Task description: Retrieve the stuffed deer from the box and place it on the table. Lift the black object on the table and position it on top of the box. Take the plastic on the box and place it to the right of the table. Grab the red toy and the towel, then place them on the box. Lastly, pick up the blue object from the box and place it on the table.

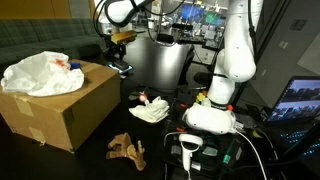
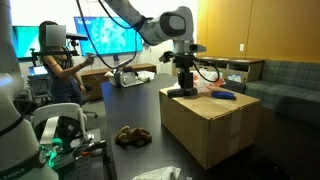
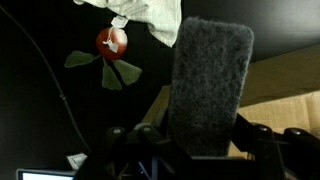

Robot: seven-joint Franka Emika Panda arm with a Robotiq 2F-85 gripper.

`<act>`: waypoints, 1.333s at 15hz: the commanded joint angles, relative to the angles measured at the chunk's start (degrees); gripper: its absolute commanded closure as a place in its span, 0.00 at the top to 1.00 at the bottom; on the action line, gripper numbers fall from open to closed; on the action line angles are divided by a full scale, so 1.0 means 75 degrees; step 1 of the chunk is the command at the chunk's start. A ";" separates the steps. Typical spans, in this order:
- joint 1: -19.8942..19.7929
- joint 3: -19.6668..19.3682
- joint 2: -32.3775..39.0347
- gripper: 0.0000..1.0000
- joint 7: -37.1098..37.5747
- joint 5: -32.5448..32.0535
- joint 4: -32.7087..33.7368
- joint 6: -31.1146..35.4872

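Hand [image 3: 195, 140] gripping black block [image 3: 210, 85] at box [image 2: 205, 125] edge; red toy [image 3: 111, 42] & towel [image 3: 150, 18] lie nr each other on worktop [image 3: 40, 100] below.

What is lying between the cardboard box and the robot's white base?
A crumpled towel with the red toy beside it, seen in an exterior view.

In an exterior view, the camera sits low by the robot base [image 1: 212, 118] at the table's [image 1: 165, 75] near edge, facing across it toward the monitors [image 1: 200, 20]. In an exterior view, the camera looks from a near corner toward the box [image 2: 205, 125] and the couch [image 2: 285, 75]. Both exterior views share the box [image 1: 60, 105], the deer [image 1: 127, 149] [image 2: 132, 135] and the arm. The wrist view looks down at close range past the gripper [image 3: 195, 140] and the black pad [image 3: 210, 80] it holds.
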 commanded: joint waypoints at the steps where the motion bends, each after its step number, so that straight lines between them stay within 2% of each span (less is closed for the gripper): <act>1: -0.0100 0.0091 0.1090 0.34 0.0111 0.0217 0.1619 -0.0647; 7: -0.0105 -0.0006 0.2372 0.34 0.0213 0.0571 0.3155 -0.0847; 17: -0.0240 -0.0198 0.3597 0.34 0.0348 0.1133 0.4067 -0.0643; 19: -0.0241 -0.0226 0.3556 0.80 0.0386 0.1192 0.4079 -0.0638; 20: -0.0236 -0.0236 0.3517 0.84 0.0402 0.1200 0.4056 -0.0652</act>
